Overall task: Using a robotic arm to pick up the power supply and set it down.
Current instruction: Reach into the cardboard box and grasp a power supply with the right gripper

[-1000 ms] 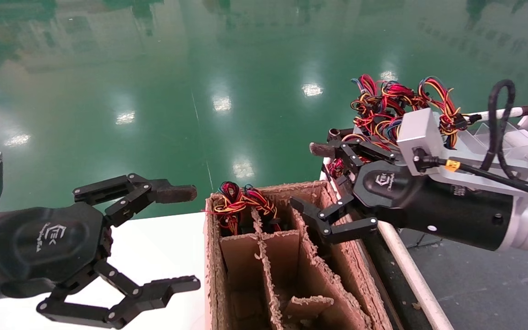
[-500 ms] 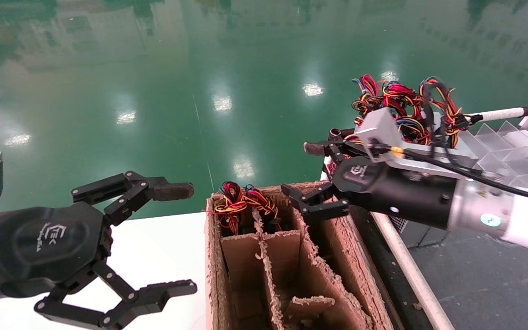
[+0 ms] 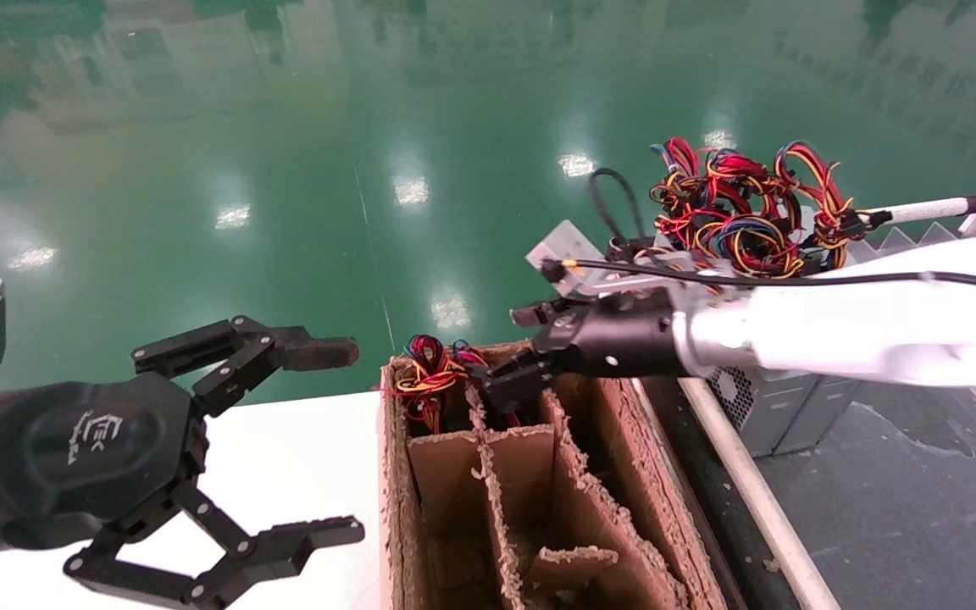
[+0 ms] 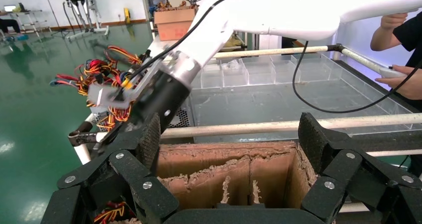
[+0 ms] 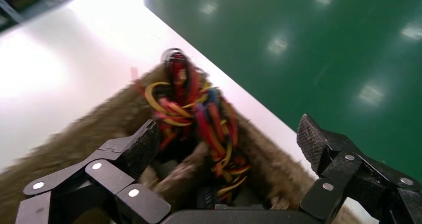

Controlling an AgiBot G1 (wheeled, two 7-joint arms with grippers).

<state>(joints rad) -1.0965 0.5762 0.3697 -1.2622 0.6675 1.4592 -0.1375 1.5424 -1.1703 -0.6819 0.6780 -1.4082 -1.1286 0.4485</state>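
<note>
Head camera looks down; all views share the cardboard box (image 3: pixel 539 474).

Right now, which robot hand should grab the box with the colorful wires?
Probably the right gripper: it's open above the power supply in the cardboard box. The left gripper hangs open beside it.

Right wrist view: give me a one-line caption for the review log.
Open right gripper poised above a bundle of red, yellow and blue wires sitting in the frayed cardboard box.
</note>
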